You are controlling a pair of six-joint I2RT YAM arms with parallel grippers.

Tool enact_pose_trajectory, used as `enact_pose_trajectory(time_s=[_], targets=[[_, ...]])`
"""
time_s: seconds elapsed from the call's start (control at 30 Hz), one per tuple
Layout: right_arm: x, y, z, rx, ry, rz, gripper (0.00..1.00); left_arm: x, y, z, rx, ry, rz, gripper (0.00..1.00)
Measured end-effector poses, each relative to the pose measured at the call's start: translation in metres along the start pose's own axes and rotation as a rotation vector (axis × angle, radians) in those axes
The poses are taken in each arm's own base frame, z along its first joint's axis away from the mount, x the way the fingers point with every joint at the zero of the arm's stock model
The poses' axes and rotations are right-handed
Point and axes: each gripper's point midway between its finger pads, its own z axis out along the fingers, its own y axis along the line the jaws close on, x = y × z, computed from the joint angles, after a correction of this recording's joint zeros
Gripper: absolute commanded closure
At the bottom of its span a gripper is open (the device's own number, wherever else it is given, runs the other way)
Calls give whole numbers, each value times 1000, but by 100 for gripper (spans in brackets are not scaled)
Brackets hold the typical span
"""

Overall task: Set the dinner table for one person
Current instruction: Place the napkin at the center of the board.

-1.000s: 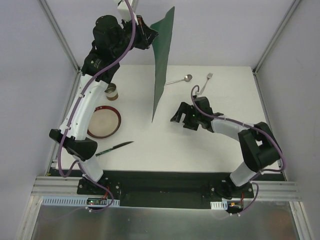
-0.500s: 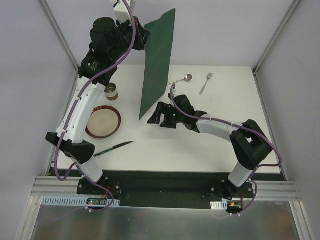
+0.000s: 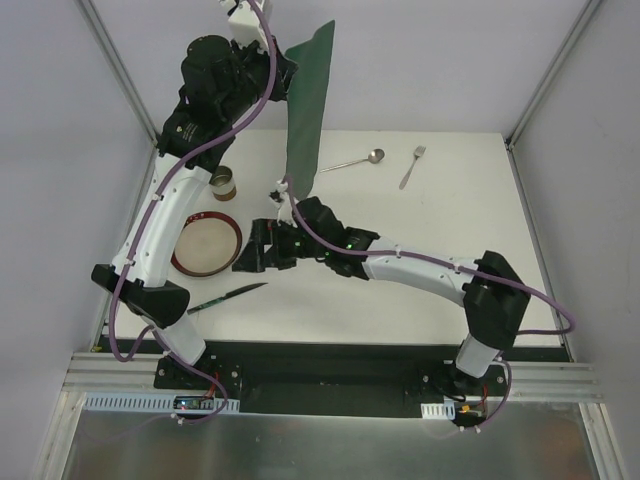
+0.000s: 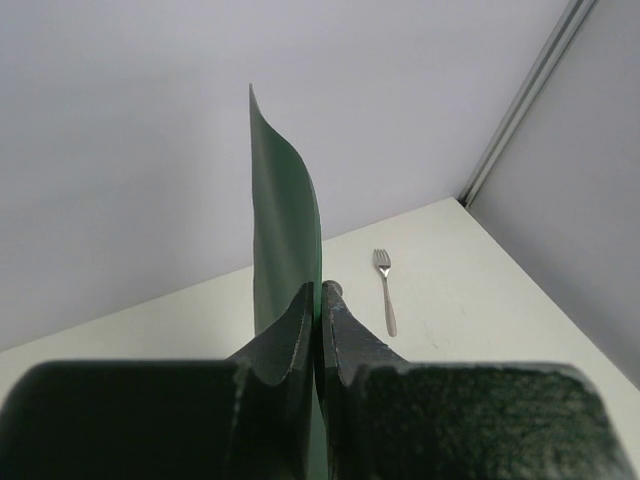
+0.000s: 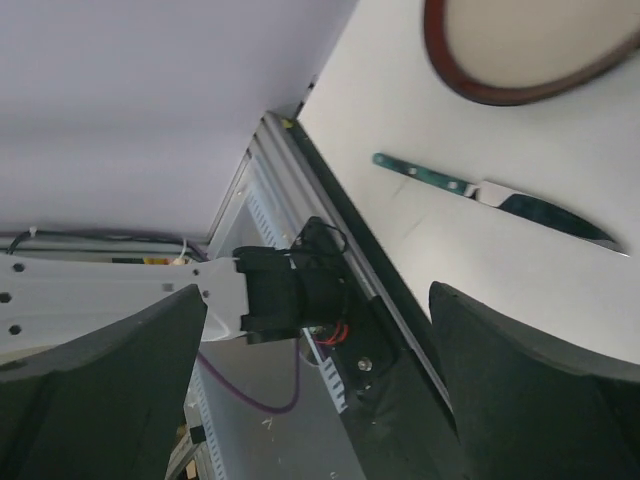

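Note:
High above the back of the white dinner table (image 3: 450, 205), my left gripper (image 3: 283, 75) is shut on the top edge of a dark green placemat (image 3: 308, 110), which hangs nearly edge-on. In the left wrist view the jaws (image 4: 322, 300) pinch the placemat (image 4: 285, 230) tightly. My right gripper (image 3: 255, 252) stands open and empty just right of a red-rimmed plate (image 3: 205, 245), well above the table. The right wrist view shows its wide-apart fingers (image 5: 540, 380), the plate's rim (image 5: 530, 95) and a knife (image 5: 500, 197).
A small cup (image 3: 223, 184) stands behind the plate. The knife (image 3: 228, 296) lies near the front left. A spoon (image 3: 352, 160) and a fork (image 3: 412, 166) lie at the back right. Metal frame rails (image 3: 545, 80) edge the table. The fork (image 4: 385, 290) also shows past the placemat.
My right arm has swept left across the table, from its middle to beside the plate, still open. The hanging placemat has turned more edge-on and drifted slightly left.

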Motion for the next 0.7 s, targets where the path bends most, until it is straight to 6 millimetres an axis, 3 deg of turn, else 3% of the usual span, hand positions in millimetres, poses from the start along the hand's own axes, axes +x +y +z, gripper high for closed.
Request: enact_pose_trajectory(time_s=[0.1, 0.27, 0.53, 0.7], targets=[[11, 30, 13, -55, 29, -38, 4, 5, 3, 2, -13, 11, 7, 100], [25, 32, 35, -49, 82, -49, 4, 20, 7, 6, -21, 40, 7, 100], [30, -29, 66, 78, 135, -8, 4, 20, 6, -5, -22, 44, 7, 100], [5, -64, 61, 145, 103, 38, 4, 6, 4, -20, -25, 15, 21, 100]])
